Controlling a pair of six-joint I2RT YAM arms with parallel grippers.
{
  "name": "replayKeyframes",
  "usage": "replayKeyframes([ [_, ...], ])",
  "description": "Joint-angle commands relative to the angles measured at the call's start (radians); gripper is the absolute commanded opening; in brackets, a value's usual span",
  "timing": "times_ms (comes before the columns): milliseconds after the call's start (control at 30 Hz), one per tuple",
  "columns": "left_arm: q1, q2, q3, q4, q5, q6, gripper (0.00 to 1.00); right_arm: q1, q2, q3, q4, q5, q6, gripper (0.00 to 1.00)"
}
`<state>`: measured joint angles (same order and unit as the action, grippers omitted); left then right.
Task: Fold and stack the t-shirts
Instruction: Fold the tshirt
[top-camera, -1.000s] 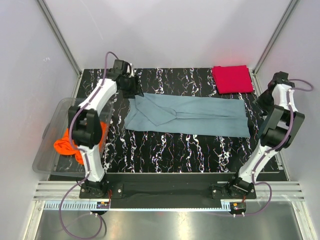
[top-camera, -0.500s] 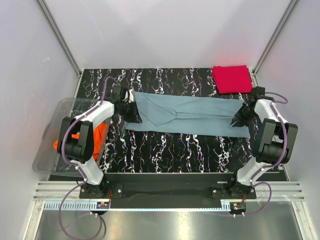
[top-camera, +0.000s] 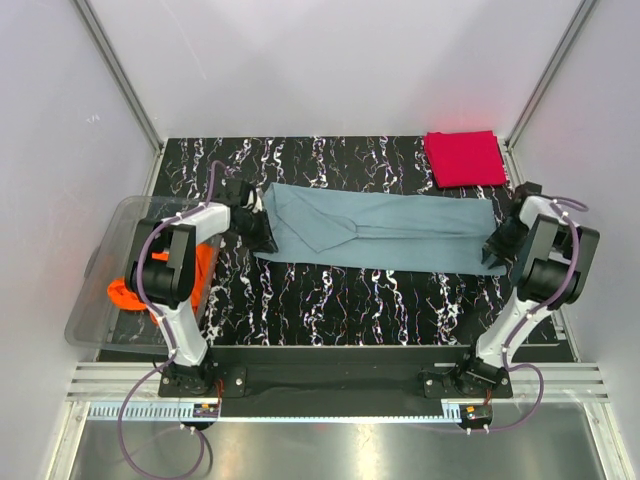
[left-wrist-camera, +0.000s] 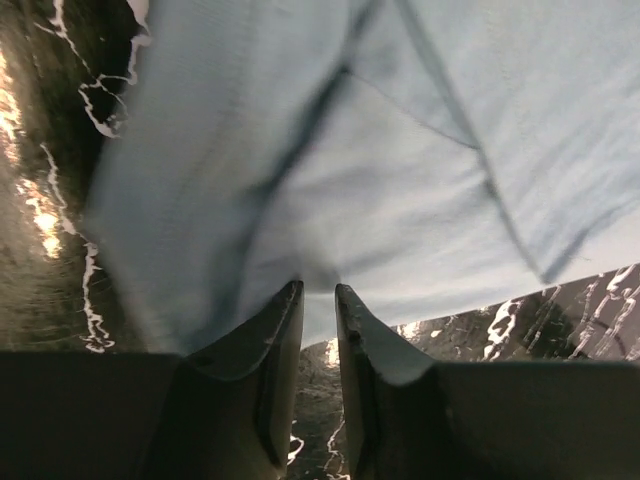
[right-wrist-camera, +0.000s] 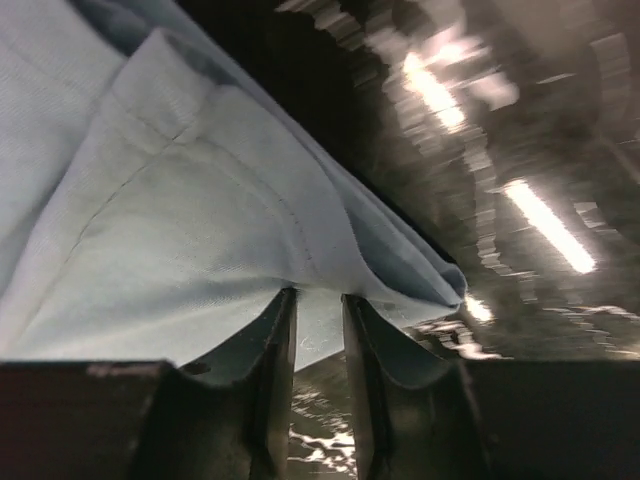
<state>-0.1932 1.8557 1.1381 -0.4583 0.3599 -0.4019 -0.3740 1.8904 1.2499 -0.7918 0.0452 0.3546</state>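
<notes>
Both arms have dropped lower over the last half second, and each tool is now sitting at a near corner of the grey-blue shirt (top-camera: 390, 232). The left tool (top-camera: 262, 236) is resting at the shirt's 7 o'clock corner. Its fingers (left-wrist-camera: 270, 345) are standing nearly together with the hem lying flat beneath their tips. The right tool (top-camera: 497, 251) is sitting at the 4 o'clock corner. Its fingers (right-wrist-camera: 385, 350) are just as narrow, with a doubled edge of the cloth lying loose beneath them.

From those two corners the shirt is lying flat and long across the middle of the bench (top-camera: 380, 300), running from 9 o'clock to 3 o'clock, with a fold line showing near its left end. At 1 o'clock, by the far right corner of the bench, the red shirt (top-camera: 464, 158) is lying folded into a neat square, well apart from the grey-blue one. At 8 o'clock the orange shirt (top-camera: 130, 295) is lying bunched inside the clear bin (top-camera: 100, 318), which is overhanging the bench's left edge.
</notes>
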Motion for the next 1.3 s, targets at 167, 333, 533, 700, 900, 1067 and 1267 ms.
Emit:
replayKeyframes([
  [167,-0.034,-0.19,0.063,-0.118,-0.087,0.066,0.31,0.085,-0.081,0.151,-0.107,0.147,-0.029,0.39],
  [333,-0.057,-0.237,0.069,-0.114,-0.026,0.048,0.34,0.364,-0.178,0.077,0.036,-0.153,0.13,0.45],
  [533,-0.055,-0.109,0.081,-0.054,0.034,0.044,0.31,0.581,-0.159,-0.062,0.358,-0.245,0.376,0.32],
  [700,-0.055,-0.035,0.094,-0.014,0.051,-0.011,0.28,0.746,-0.076,-0.11,0.531,-0.188,0.474,0.11],
  [900,-0.054,-0.016,0.057,0.009,0.03,-0.049,0.23,0.787,-0.031,-0.116,0.6,-0.125,0.463,0.05],
  [1067,-0.043,-0.006,0.002,0.007,0.021,-0.048,0.21,0.787,0.016,-0.095,0.605,-0.108,0.449,0.05],
  [1267,-0.04,-0.007,-0.024,0.007,0.008,-0.043,0.2,0.787,0.056,-0.052,0.603,-0.082,0.429,0.04],
])
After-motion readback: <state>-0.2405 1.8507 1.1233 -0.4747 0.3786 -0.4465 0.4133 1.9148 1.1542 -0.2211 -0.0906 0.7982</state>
